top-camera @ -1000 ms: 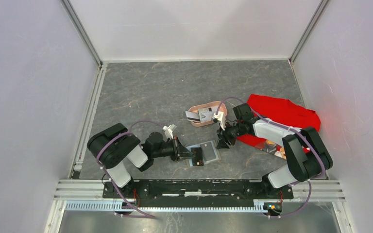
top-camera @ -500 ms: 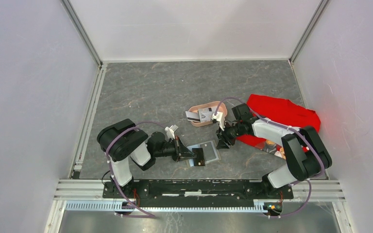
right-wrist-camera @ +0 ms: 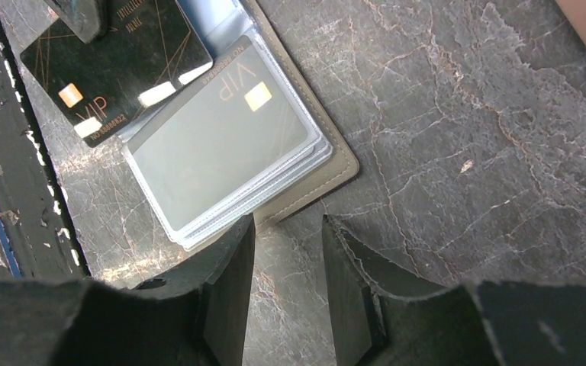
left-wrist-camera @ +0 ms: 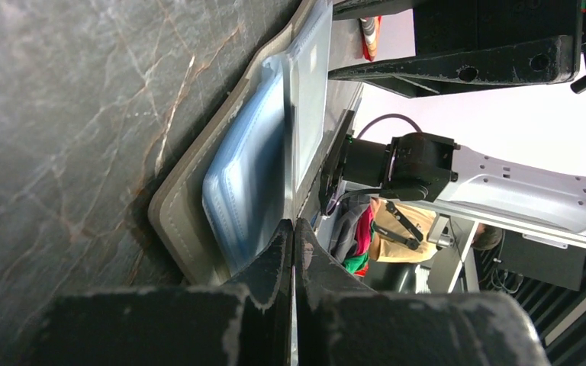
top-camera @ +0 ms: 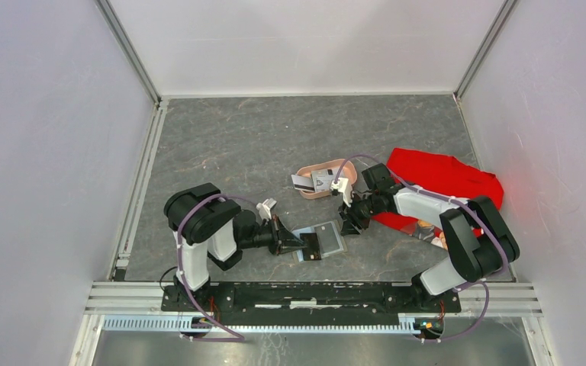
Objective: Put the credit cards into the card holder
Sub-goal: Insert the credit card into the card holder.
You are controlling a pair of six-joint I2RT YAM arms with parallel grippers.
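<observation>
Near the front of the table (top-camera: 229, 145), the holder (top-camera: 328, 239) is laid open between the two pincers. A grey card (right-wrist-camera: 221, 141) is tucked in its clear sleeve, and a black card (right-wrist-camera: 114, 61) is held over its other half by the left pincer. The left pincer (left-wrist-camera: 294, 229) is closed tight at the holder's edge, with the black card in its grip. The right pincer (right-wrist-camera: 286, 229) is set partly apart, with nothing in it, beside the holder's corner.

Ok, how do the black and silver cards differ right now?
The black card is glossy dark with gold lines; the silver card is plain pale grey. The silver card sits behind a clear sleeve of the card holder; the black card is held over the other half, the shut left gripper at its edge. Both read VIP and carry a gold chip.
</observation>
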